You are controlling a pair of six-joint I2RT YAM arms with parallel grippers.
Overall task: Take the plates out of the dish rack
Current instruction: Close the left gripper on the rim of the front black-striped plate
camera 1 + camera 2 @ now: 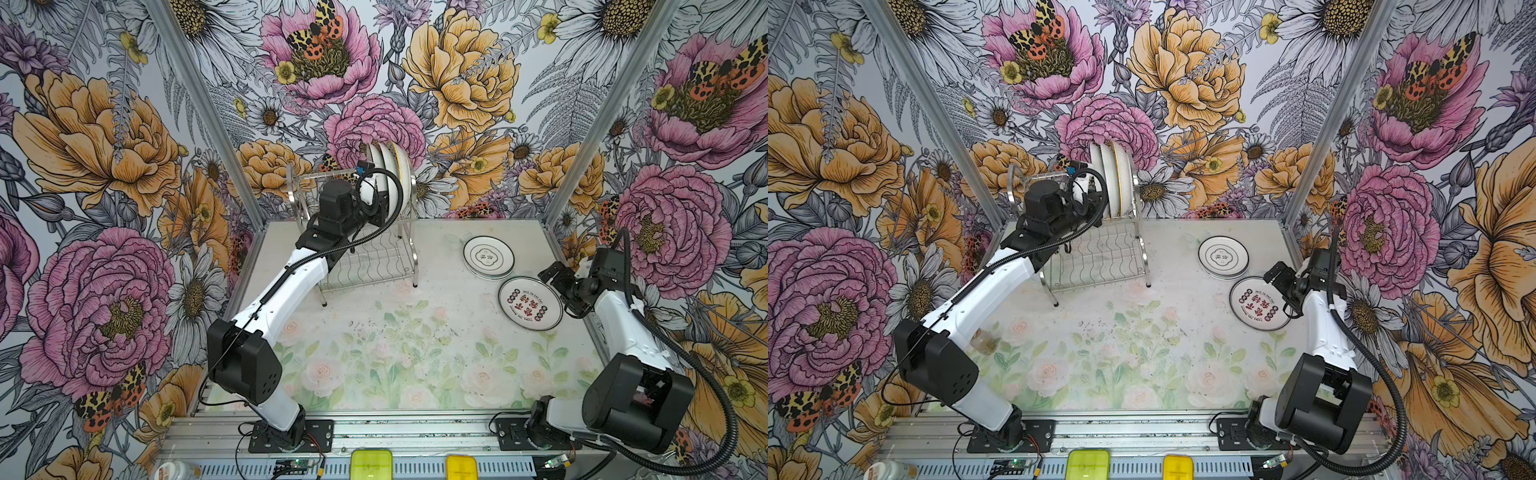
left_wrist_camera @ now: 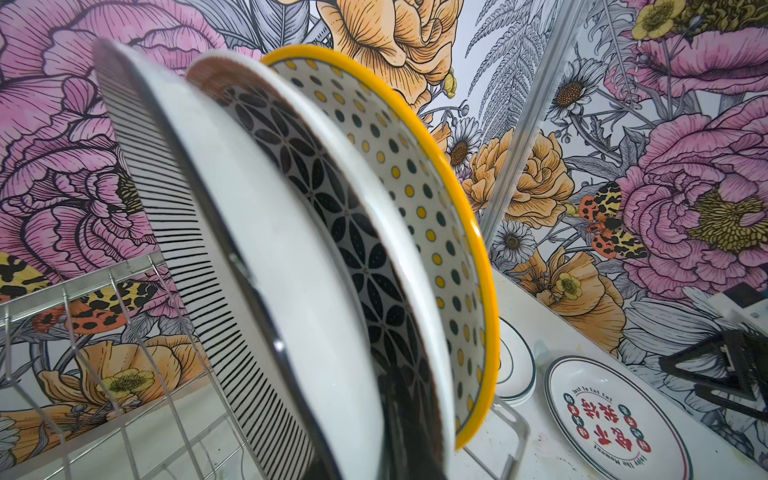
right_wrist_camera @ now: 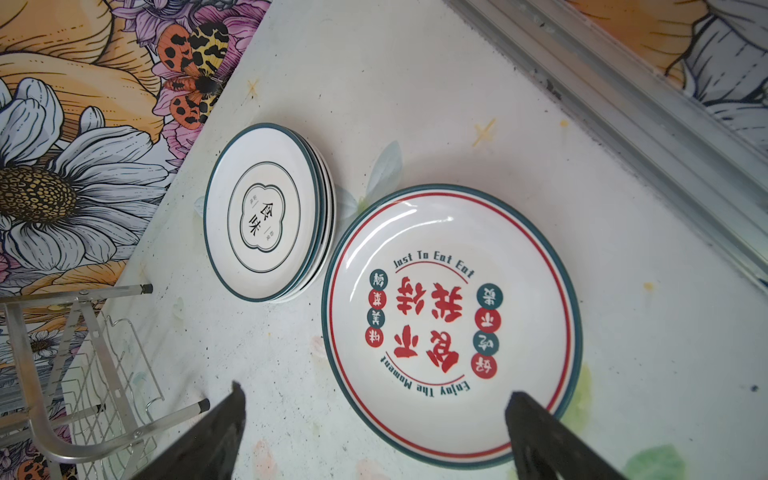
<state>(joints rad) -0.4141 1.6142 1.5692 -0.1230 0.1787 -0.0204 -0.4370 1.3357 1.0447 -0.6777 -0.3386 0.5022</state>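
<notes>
On the pale floral table [image 1: 415,332] within flowered walls [image 1: 104,166], left gripper [image 2: 345,395] pinches a striped plate [image 2: 187,208]; right gripper [image 3: 376,395] spread wide

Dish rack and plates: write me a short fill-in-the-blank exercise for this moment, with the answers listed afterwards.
1. The dish rack holds ___ upright plates: the striped plate, the flower-patterned plate and the dotted plate.
2. The dotted plate's rim is ___.
3. The right tool, near the red-lettered plate, is ___.
4. The red-lettered plate lies flat on the ___.
Missing words: three; yellow; open; table.
</notes>
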